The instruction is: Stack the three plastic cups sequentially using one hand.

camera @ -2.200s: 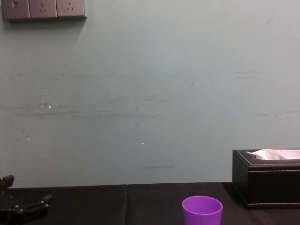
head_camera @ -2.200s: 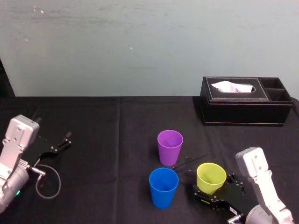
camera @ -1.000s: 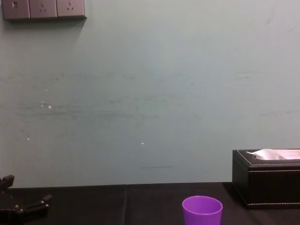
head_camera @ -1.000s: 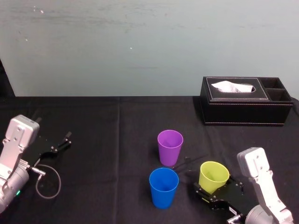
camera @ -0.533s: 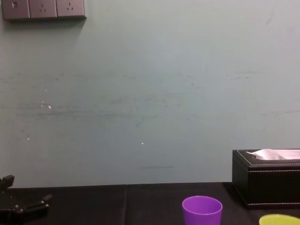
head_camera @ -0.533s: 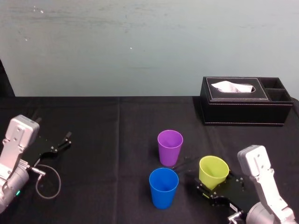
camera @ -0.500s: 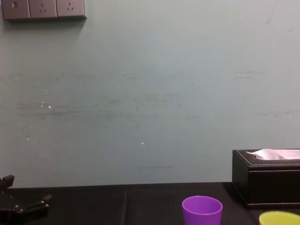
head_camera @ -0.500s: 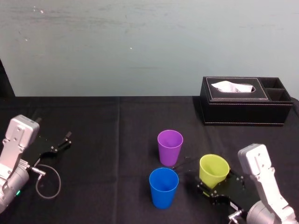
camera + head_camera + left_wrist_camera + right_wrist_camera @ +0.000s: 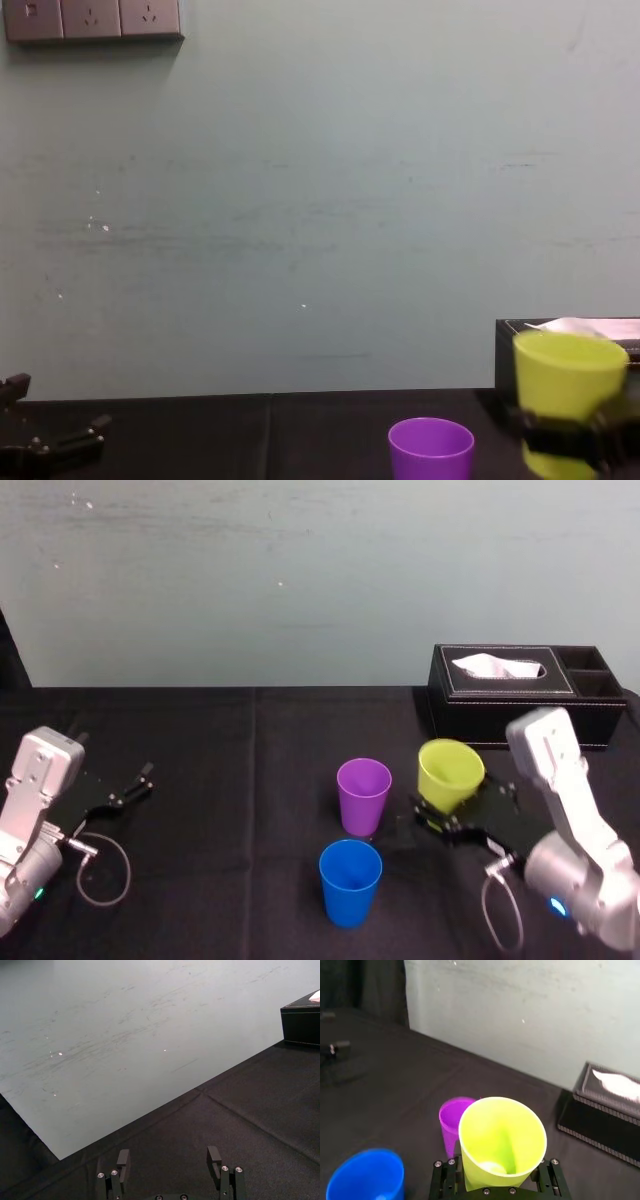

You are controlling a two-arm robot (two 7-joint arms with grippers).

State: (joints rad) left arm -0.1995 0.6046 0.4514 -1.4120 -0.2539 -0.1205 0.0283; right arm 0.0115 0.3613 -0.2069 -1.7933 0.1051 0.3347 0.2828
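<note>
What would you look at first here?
The bright yellow-green cup stands out: the right gripper holds it up in the air, just right of the purple cup. The blue cup stands on the black table nearer the robot, and a black tissue box sits at the back right. The left gripper lies idle at the far left.

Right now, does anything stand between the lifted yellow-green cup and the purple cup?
Nothing visible. The right gripper holds the yellow-green cup raised just right of the purple cup; the left gripper rests far left.
</note>
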